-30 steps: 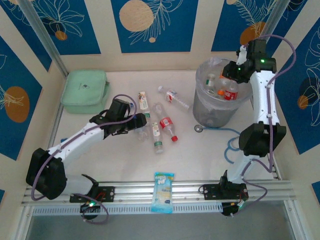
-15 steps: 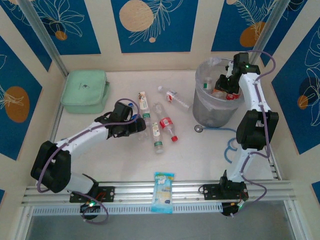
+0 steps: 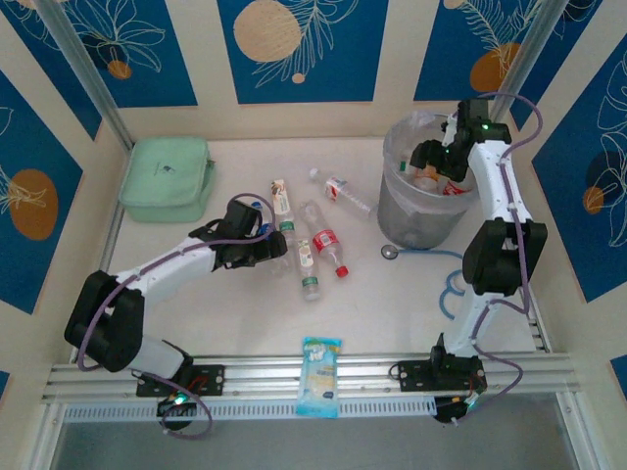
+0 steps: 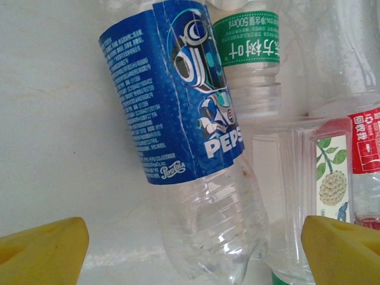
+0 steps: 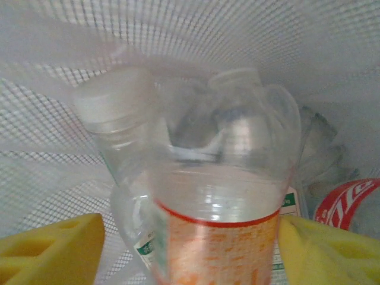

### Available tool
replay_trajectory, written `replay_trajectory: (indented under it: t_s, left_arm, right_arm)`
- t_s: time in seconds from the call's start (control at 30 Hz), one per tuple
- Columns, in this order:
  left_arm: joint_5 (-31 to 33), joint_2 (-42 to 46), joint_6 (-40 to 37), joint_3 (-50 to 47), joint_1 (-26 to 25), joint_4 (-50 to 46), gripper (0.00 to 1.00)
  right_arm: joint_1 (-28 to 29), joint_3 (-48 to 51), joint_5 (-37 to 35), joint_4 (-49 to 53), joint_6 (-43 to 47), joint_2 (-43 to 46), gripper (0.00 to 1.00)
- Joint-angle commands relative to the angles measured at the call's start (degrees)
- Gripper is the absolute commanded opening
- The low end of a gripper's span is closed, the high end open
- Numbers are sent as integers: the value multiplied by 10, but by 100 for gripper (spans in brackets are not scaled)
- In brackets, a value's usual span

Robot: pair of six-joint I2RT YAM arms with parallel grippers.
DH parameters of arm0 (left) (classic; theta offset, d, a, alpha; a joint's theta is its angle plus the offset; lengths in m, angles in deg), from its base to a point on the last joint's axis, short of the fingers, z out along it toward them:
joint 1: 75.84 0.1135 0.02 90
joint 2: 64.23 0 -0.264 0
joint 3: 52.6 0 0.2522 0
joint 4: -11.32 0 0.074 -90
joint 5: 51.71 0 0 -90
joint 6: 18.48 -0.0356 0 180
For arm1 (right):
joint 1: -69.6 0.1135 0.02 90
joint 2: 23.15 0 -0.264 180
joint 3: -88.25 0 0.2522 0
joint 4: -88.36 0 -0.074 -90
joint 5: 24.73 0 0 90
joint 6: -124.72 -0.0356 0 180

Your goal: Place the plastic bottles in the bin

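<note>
Plainly, the right pincer [image 5: 190,249] hung inside the bin [image 3: 394,211], upper right of the overhead view. Its pads were spread, with an orange-labelled bottle [image 5: 219,196] seemingly loose between them. It ought to open fully clear before lifting out. The left pincer [image 4: 191,249], open too, straddled the Pepsi bottle [image 4: 178,95] mid-frame and should close squarely across its body. I counted at least five bottles [image 3: 326,240] lying on the surface [image 3: 392,313], the Pepsi among them, and several more in the one bin.

On the white table [image 3: 392,304], plastic bottles [image 3: 326,242] are scattered mid-frame. A mint-green box [image 3: 167,179] is set upper left, the bin [image 3: 421,220] upper right.
</note>
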Motion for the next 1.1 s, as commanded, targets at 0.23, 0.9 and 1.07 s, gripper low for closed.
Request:
replay_trajectory:
  t_s: [0.23,0.9,1.07]
  left_arm:
    - [-32,9,17,-30,1,38,91]
    - [-55,-61,25,-29,-2,61,64]
    - [-22,-73,-4,-21,-3,30,60]
  right_arm:
    - [-12,-34,-3,37,-12,113,99]
    - [66,113,156,-59,-31,358,99]
    - [88,152,224,-92,-66,392,99]
